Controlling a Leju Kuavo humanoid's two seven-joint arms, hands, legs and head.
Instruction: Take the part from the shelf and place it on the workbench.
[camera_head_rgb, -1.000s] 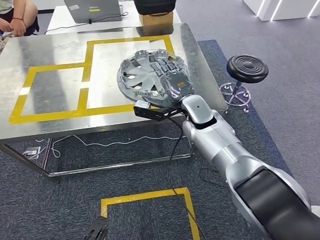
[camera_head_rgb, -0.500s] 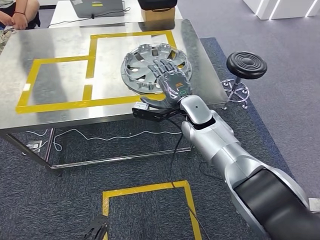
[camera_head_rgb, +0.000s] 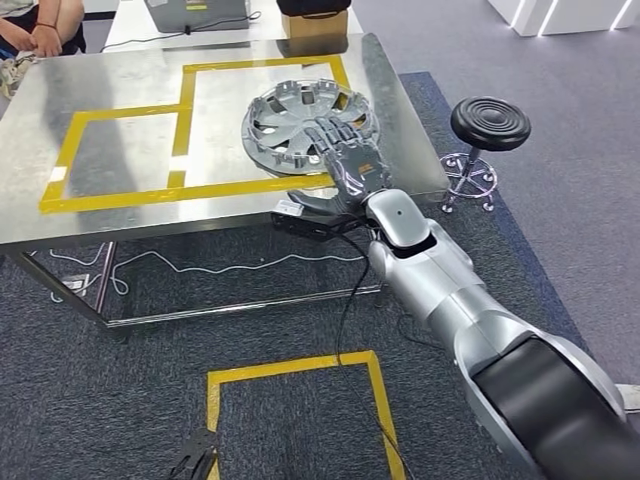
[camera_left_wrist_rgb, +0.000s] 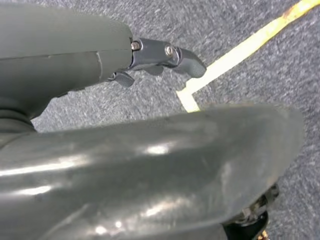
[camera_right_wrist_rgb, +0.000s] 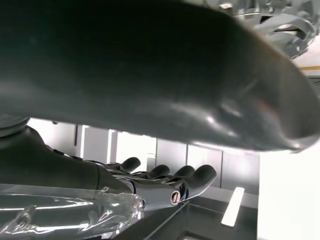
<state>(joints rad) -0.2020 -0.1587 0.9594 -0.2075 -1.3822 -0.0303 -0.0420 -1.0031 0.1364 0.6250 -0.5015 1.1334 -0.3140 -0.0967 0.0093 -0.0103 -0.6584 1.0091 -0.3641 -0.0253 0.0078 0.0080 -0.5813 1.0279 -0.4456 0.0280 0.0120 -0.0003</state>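
Now part (grey) under right hand

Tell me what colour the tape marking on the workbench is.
Yellow tape outlining boxes on the metal workbench; clearest in the head view.

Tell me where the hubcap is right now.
In the head view, the hubcap lies on the metal workbench, toward its right end, inside the yellow tape outline, with the right hand over its near edge.

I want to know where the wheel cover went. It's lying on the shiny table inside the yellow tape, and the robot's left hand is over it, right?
Not quite. The head view shows the right hand over the wheel cover, not the left. The rest is right: it lies on the table inside the yellow tape.
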